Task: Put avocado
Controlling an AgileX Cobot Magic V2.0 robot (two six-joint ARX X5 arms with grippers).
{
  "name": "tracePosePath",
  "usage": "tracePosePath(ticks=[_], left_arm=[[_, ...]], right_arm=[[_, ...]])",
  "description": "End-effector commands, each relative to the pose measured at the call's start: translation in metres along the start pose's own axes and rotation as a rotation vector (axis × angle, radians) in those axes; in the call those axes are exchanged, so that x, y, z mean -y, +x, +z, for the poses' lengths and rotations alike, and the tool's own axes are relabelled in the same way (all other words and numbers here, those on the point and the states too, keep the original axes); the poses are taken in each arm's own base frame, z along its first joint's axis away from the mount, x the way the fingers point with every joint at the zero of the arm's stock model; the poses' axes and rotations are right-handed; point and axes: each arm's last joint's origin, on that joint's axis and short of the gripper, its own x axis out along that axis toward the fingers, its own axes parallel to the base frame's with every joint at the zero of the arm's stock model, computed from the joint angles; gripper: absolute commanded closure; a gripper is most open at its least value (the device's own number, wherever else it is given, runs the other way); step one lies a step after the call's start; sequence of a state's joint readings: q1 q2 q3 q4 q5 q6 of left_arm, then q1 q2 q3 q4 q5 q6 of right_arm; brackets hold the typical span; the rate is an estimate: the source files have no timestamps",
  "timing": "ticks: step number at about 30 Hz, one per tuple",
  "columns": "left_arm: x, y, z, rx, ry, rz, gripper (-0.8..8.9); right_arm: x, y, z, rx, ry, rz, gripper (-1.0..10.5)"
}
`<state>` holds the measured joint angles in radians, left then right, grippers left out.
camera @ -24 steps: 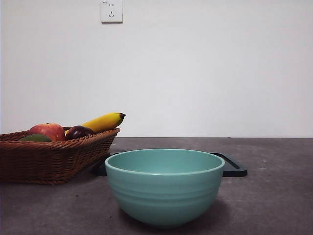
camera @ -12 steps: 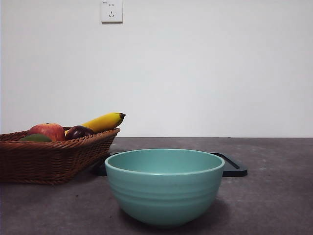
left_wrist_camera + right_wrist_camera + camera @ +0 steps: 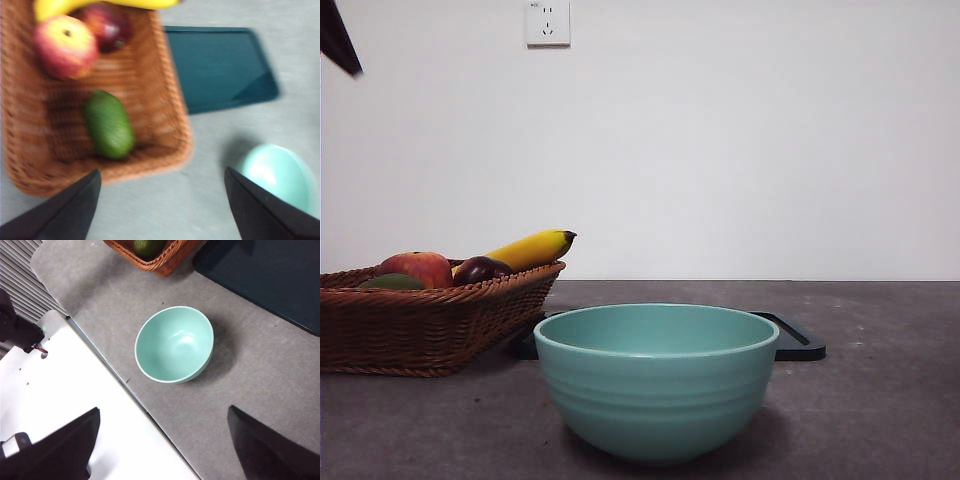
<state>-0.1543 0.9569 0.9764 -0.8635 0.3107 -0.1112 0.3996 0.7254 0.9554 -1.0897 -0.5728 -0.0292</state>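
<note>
Olive-green and matte, the avocado [image 3: 108, 124] is lying on the basket [image 3: 170, 95] floor, apart from the apple [image 3: 65, 46], plum [image 3: 107, 26] and banana [image 3: 100, 5] crowding the far end. The left gripper [image 3: 160, 205] is hanging above the basket's near rim with its jaws spread wide and nothing between them; in the front view it is showing only as a dark tip at the top corner. The right gripper [image 3: 162, 445] is waiting high over the table edge, likewise wide open and empty, looking down on the teal bowl [image 3: 174, 344]. The reach is just beginning, I judge: to do it well, the left gripper should be centring over the avocado, closing across its narrow width, and staying clear of the wicker wall. The dark tray [image 3: 217, 65] is sitting just beside the basket.
</note>
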Motion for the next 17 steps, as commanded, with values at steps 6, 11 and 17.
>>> tracePosePath(ticks=[6, 11, 17], left_arm=[[-0.001, 0.05, 0.035, -0.119, 0.058, 0.153, 4.18], [-0.003, 0.087, 0.04, -0.207, 0.074, 0.218, 4.17], [-0.005, 0.125, 0.041, -0.246, 0.089, 0.221, 4.18]], right_arm=[[-0.002, -0.002, 0.005, 0.019, -0.019, 0.003, 5.4], [-0.002, -0.002, 0.005, 0.019, -0.019, 0.003, 5.4], [-0.002, -0.002, 0.005, 0.019, -0.019, 0.003, 5.4]])
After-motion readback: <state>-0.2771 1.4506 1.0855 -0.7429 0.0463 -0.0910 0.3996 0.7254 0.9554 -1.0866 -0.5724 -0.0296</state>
